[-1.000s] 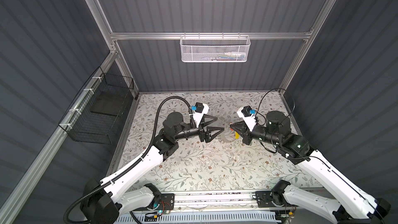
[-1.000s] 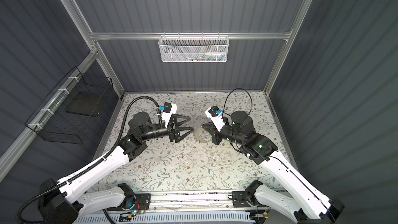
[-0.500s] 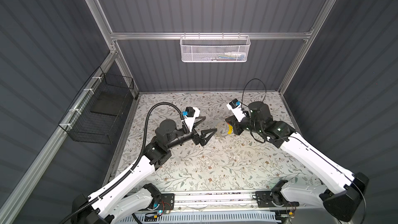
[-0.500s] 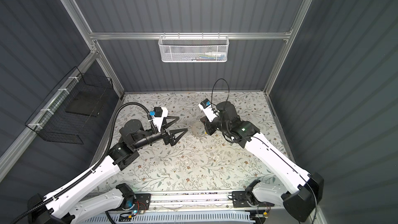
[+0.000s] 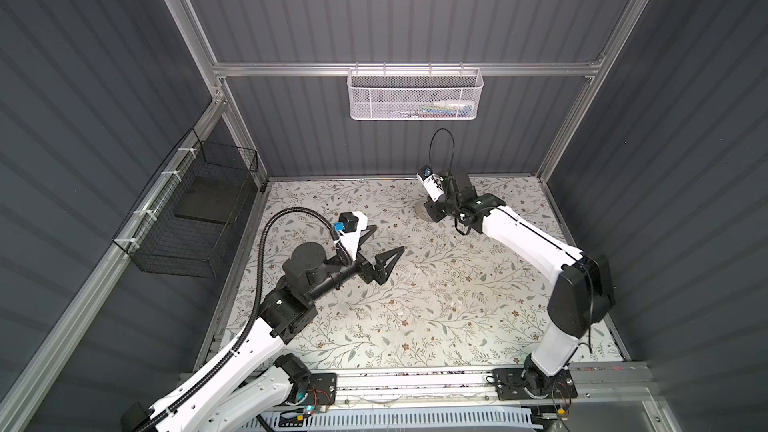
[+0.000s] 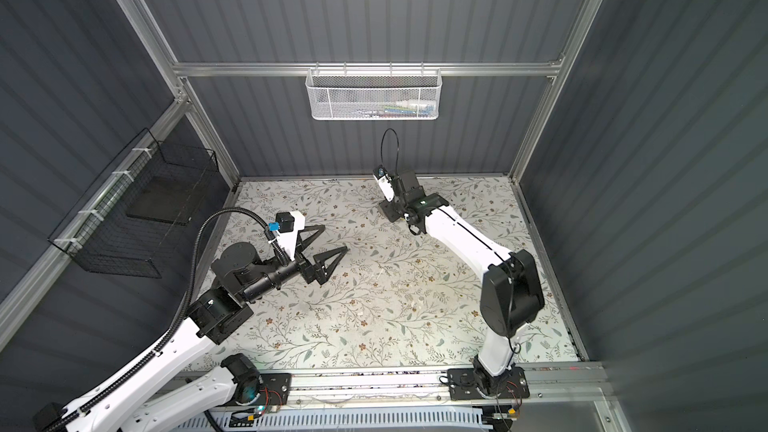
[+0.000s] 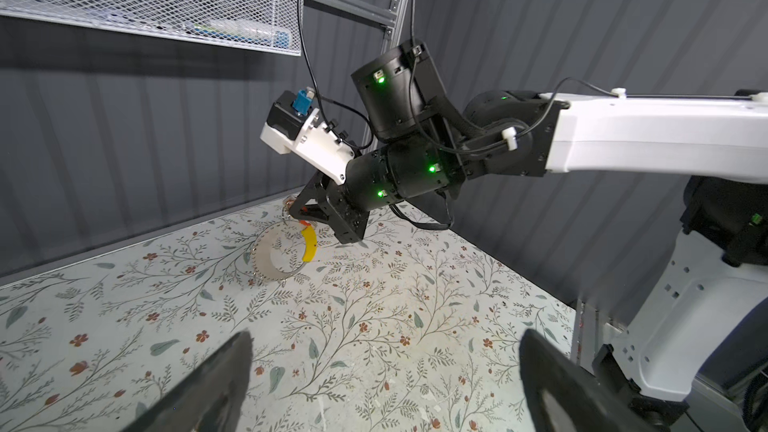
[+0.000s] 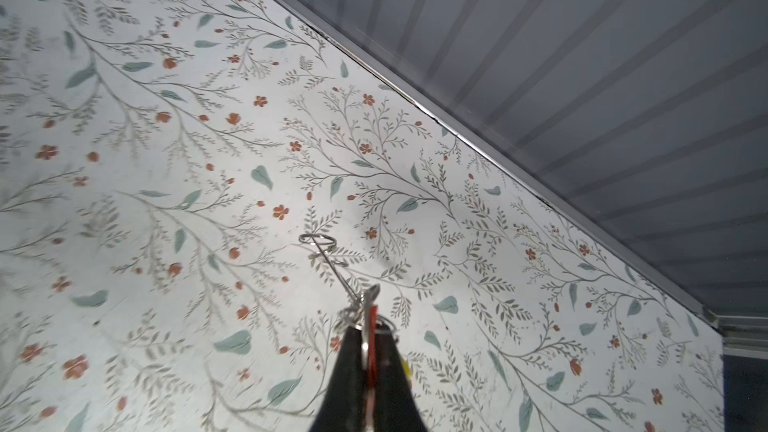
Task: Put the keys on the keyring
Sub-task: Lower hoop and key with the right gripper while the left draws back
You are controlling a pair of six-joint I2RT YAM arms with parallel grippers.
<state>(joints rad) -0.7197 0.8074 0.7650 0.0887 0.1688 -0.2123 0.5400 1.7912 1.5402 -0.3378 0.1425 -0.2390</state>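
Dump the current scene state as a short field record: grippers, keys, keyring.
left gripper: open, empty, over the table
right gripper: shut on the keys, near the table's far edge
keys: red tag pinched between the jaws
keyring: grey hoop, yellow section, under the right gripper; joined to keys or not, cannot tell

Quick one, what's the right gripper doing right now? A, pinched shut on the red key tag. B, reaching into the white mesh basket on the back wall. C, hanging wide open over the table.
A: the right wrist view shows the right gripper closed around the red tag of the keys, with their metal rings sticking out past its tips.
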